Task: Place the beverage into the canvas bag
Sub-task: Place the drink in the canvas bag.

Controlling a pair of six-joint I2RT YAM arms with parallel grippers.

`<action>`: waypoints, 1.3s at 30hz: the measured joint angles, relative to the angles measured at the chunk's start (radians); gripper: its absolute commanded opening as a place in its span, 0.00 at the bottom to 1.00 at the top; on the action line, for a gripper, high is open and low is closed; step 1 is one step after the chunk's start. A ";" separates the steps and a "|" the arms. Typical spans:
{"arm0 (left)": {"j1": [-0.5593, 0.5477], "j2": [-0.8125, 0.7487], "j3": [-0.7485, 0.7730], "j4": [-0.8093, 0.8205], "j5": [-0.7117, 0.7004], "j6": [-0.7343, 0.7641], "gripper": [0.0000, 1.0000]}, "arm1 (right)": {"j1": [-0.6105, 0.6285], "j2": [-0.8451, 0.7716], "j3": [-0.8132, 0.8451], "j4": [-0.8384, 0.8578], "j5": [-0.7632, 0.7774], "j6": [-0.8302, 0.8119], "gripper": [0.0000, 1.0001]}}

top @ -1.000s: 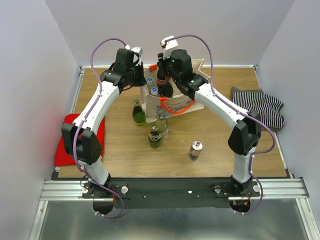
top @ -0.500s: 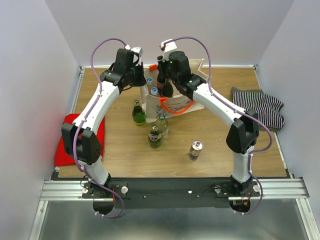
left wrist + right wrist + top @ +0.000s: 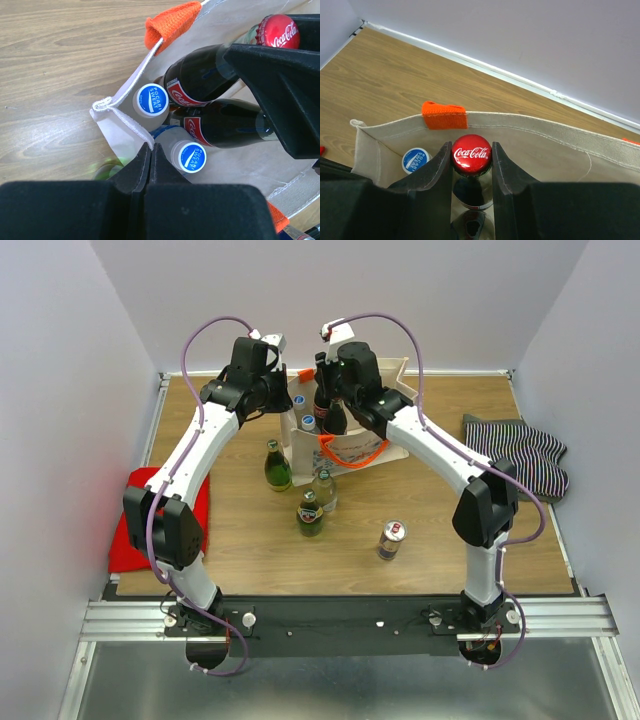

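Observation:
The cream canvas bag [image 3: 356,448] stands open at the back centre, with an orange tab [image 3: 444,115] on its rim. My left gripper [image 3: 151,146] is shut on the bag's near rim [image 3: 125,97], at the bag's left side in the top view [image 3: 287,400]. My right gripper [image 3: 471,156] is shut on the neck of a Coca-Cola bottle [image 3: 471,153] with a red cap. It holds the bottle upright inside the bag's mouth [image 3: 323,392]. A second cola bottle [image 3: 225,127] and two blue-capped Pocari Sweat bottles [image 3: 152,98] are in the bag.
Two green bottles [image 3: 277,466] [image 3: 310,513], a clear bottle [image 3: 325,489] and a can [image 3: 391,539] stand on the wooden table in front of the bag. A red cloth [image 3: 135,525] lies at the left edge, a striped cloth [image 3: 520,455] at the right.
My right gripper with the cola bottle has shifted slightly down over the bag. The left arm has not moved.

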 measured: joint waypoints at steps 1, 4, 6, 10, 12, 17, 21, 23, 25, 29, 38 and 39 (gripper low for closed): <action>0.000 0.000 0.000 0.000 0.000 0.000 0.00 | 0.000 0.000 0.006 -0.010 0.000 0.000 0.01; 0.000 0.000 0.000 0.000 0.000 0.000 0.00 | 0.000 0.000 0.025 -0.051 -0.002 0.004 0.01; 0.000 0.000 0.000 0.000 0.000 0.000 0.00 | 0.000 0.002 0.043 -0.089 -0.002 0.010 0.01; 0.000 0.000 0.000 0.000 -0.001 0.003 0.00 | -0.001 0.040 0.145 -0.211 -0.004 0.029 0.01; 0.000 0.000 0.000 0.001 -0.002 0.004 0.00 | -0.002 0.066 0.207 -0.277 -0.007 0.038 0.01; 0.000 0.000 -0.001 0.001 -0.003 0.005 0.00 | -0.005 0.092 0.254 -0.352 -0.014 0.058 0.04; 0.000 0.000 -0.001 0.001 -0.003 0.007 0.00 | -0.005 0.106 0.291 -0.399 -0.015 0.068 0.12; 0.000 0.000 -0.001 0.001 -0.003 0.007 0.00 | -0.005 0.117 0.314 -0.421 -0.015 0.071 0.17; 0.000 0.000 -0.001 0.001 -0.004 0.008 0.00 | -0.005 0.126 0.332 -0.442 -0.016 0.073 0.23; 0.000 0.000 -0.001 0.001 -0.004 0.008 0.00 | -0.005 0.135 0.353 -0.463 -0.019 0.076 0.35; 0.000 0.000 -0.001 0.001 -0.005 0.010 0.00 | -0.004 0.151 0.398 -0.483 -0.054 0.107 0.54; 0.000 0.000 -0.001 0.001 -0.005 0.010 0.00 | -0.003 0.151 0.407 -0.480 -0.060 0.111 0.54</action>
